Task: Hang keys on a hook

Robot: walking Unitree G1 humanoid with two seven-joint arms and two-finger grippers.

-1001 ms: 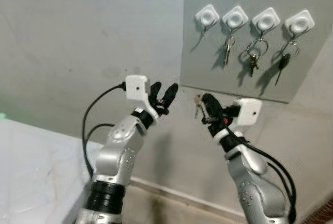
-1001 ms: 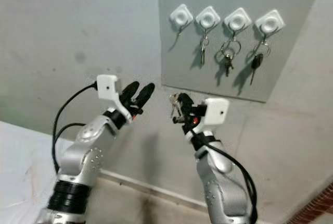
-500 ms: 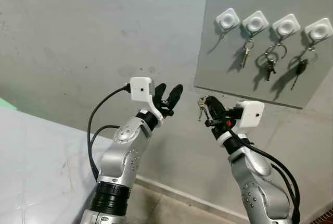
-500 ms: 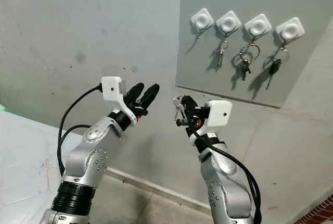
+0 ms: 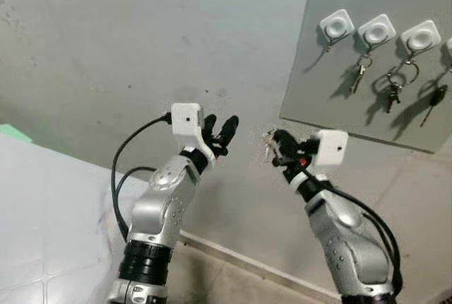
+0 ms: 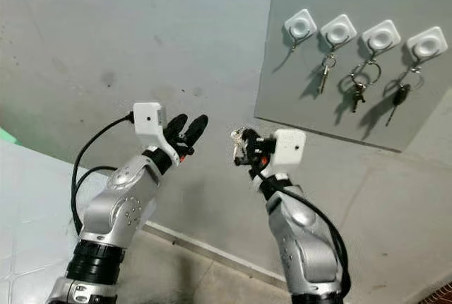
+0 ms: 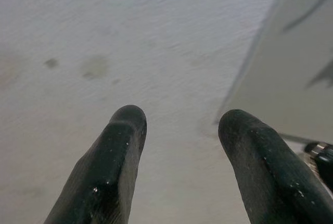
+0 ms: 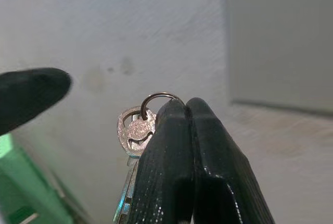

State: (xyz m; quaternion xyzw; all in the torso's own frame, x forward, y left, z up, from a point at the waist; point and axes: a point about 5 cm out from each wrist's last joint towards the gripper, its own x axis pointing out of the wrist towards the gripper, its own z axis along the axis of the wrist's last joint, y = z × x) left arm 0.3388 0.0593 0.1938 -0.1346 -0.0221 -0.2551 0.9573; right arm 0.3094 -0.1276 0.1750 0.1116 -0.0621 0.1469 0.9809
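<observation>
My right gripper is raised before the wall, shut on the ring of a small bunch of silver keys; the key head hangs beside its closed fingers. A grey board on the wall, up and to the right, carries a row of white hooks. The leftmost hook is bare. The second hook holds a key and the third hook a key bunch. My left gripper is held up to the left of the keys, open, with nothing between its fingers.
Plain grey wall runs behind both arms, with a skirting strip at its foot. A pale tiled surface lies at lower left, with a green object at its far edge. Brickwork shows at the bottom right corner.
The whole picture has shifted, so the board now sits further right in view. Both arms keep much the same pose, and the right gripper still holds the keys.
</observation>
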